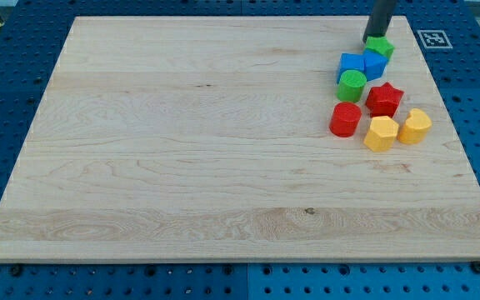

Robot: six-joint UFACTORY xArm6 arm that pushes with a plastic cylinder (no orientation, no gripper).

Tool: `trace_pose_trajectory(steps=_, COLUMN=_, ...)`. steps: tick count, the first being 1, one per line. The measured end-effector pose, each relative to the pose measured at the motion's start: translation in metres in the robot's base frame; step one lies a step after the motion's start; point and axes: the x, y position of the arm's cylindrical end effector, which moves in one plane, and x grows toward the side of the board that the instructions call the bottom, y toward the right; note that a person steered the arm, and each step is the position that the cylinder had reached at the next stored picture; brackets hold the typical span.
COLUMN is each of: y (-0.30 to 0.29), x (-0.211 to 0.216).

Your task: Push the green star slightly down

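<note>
The green star point(381, 47) lies near the board's top right, partly hidden by my rod. My tip point(373, 42) stands at the star's upper left edge, touching or almost touching it. Just below the star are two blue blocks point(363, 64), close together. A green cylinder point(351, 85) sits below them.
A red star point(383, 99), a red cylinder point(345, 120) and two yellow blocks point(381, 133) point(414, 126) cluster below the green cylinder. The wooden board point(182, 150) lies on a blue pegboard table. A marker tag point(432, 38) sits off the board's top right corner.
</note>
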Motion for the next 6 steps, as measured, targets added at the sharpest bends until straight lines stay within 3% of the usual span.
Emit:
trace_pose_trajectory(steps=2, y=0.015, x=0.003)
trace_pose_trajectory(steps=3, y=0.009, x=-0.031)
trace_pose_trajectory(steps=6, y=-0.015, x=-0.014)
